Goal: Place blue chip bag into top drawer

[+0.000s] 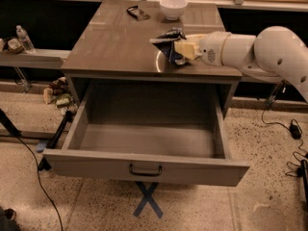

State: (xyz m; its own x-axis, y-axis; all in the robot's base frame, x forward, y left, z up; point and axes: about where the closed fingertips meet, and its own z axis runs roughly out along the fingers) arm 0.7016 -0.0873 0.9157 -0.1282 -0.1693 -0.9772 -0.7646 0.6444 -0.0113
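Note:
The blue chip bag (169, 43) is dark blue with pale patches and hangs a little above the front right part of the cabinet top. My gripper (182, 49) is shut on the blue chip bag, reaching in from the right on a white arm (260, 49). The top drawer (144, 166) is pulled wide open below, its inside bare, with a small dark bar handle (145, 170) at the centre of its front panel. The bag is above the cabinet top, just behind the drawer opening.
A white bowl (173, 7) and a small flat dark object (137, 13) sit at the back of the cabinet top (115, 42). A water bottle (24, 38) stands on a low shelf at left. Cables lie on the floor at left and right. Blue tape marks an X (148, 199) before the drawer.

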